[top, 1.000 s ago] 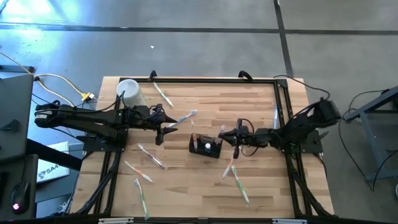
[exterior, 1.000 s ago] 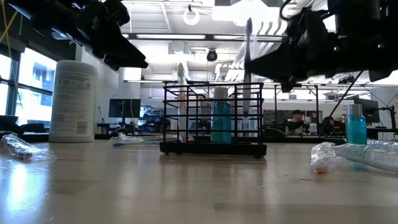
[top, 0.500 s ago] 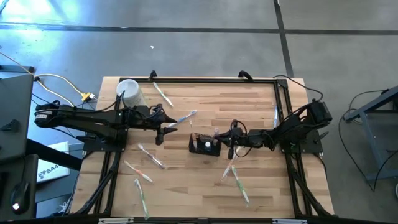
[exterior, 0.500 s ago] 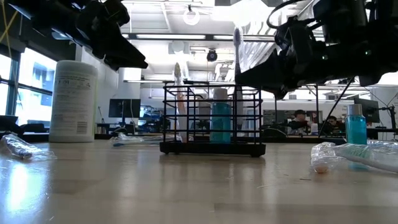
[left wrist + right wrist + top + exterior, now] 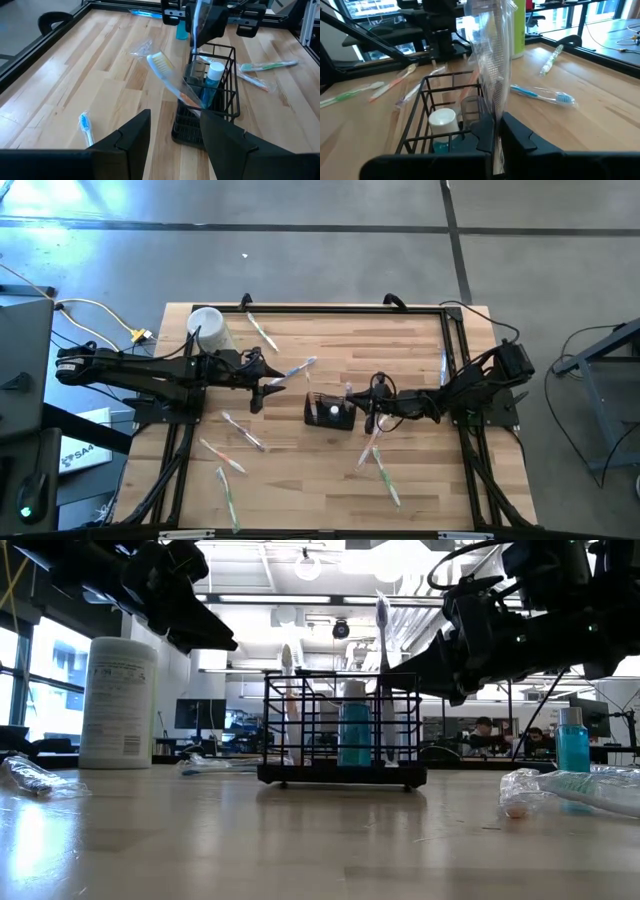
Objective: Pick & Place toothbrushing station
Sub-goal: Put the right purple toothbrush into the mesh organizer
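The toothbrushing station (image 5: 330,412) is a black wire holder standing on its base in the middle of the wooden table. It also shows in the low view (image 5: 340,775) and in the left wrist view (image 5: 227,107). It holds a blue bottle with a white cap (image 5: 442,120) and a wrapped toothbrush (image 5: 167,80) that leans out of its left end. My right gripper (image 5: 370,412) is at the holder's right end, shut on a second wrapped toothbrush (image 5: 382,635). My left gripper (image 5: 265,388) hovers open and empty left of the holder. My right gripper pinches the toothbrush's clear wrapper between its two fingers. The fingers come about level from the table's right side and lie across the brush. The brush stands upright, head up, with its lower end inside the holder's right compartment.
A white cylindrical container (image 5: 207,328) stands at the far left corner. Several wrapped toothbrushes lie loose on the table, some near the left front (image 5: 240,430) and some near the right front (image 5: 385,475). A small blue bottle (image 5: 572,745) stands to the right. Black frame rails edge the table.
My right gripper has gone toward the table's left edge to the holder and then down. The upright toothbrush it holds has come over the holder's right end and sunk lower into it. My left gripper has kept still.
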Robot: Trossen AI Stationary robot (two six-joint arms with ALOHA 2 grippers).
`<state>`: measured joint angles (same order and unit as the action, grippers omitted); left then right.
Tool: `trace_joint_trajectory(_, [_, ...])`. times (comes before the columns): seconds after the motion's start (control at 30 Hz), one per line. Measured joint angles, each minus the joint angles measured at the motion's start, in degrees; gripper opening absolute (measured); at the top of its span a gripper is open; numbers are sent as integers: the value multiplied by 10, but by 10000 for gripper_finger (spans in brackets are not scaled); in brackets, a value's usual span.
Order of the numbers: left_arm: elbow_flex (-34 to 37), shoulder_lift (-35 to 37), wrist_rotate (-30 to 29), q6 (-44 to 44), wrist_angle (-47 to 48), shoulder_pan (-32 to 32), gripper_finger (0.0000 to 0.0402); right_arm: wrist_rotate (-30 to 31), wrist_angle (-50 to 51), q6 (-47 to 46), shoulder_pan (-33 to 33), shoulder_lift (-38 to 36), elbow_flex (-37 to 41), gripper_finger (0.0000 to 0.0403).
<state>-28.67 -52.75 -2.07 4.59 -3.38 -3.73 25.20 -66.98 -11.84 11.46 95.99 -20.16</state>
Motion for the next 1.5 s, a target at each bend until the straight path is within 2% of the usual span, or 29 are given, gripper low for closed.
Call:
trace_joint_trajectory(0.57, [0,0,0,0,1,0,171,-29,3,-16,0,0,0,11])
trace_joint_trajectory(0.9, [0,0,0,0,1,0,171,-31,3,-21,0,0,0,37])
trace_joint_trajectory(1.17, [0,0,0,0,5,0,171,-31,8,-16,0,-1,0,42])
trace_joint_trajectory(1.33, [0,0,0,0,5,0,171,-31,10,-15,0,-1,0,60])
trace_joint_trajectory(1.5, [0,0,0,0,5,0,171,-31,10,-15,0,-1,0,97])
